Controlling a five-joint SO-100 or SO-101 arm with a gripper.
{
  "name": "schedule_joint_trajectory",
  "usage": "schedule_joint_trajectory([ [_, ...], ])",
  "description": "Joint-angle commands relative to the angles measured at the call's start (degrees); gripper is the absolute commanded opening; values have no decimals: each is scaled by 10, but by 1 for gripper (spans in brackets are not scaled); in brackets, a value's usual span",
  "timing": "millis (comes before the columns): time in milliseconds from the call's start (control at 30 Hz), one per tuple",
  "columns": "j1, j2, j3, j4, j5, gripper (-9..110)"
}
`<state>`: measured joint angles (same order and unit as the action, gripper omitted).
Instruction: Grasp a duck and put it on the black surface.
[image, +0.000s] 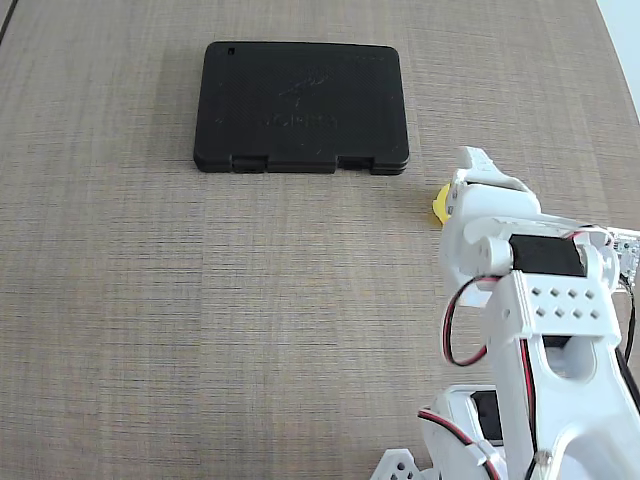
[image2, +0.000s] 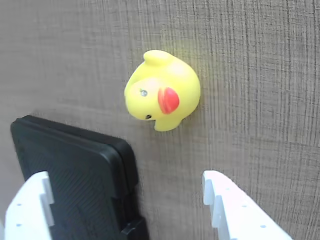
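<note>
The duck (image2: 162, 91) sits on the table, free of the case (image: 301, 107) and just off its near right corner in the fixed view, mostly hidden there behind the arm. In the wrist view the gripper (image2: 127, 200) is spread wide and empty, its two white fingers (image2: 227, 200) apart with the duck ahead of the gap and a little toward one side. To grasp well, I would centre the gap on the duck's body, come down until the fingers straddle it, and close gently, since a small rounded toy probably slips out if pinched off-centre.
</note>
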<state>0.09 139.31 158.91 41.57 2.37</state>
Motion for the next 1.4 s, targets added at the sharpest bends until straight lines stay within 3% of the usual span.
schedule_joint_trajectory([
  [0, 2, -124, -63, -21, 4, 35],
  [633, 10, -376, -251, 51, 4, 28],
  [867, 59, -420, -294, 54, 4, 28],
  [1367, 55, -439, -307, 62, 4, 28],
])
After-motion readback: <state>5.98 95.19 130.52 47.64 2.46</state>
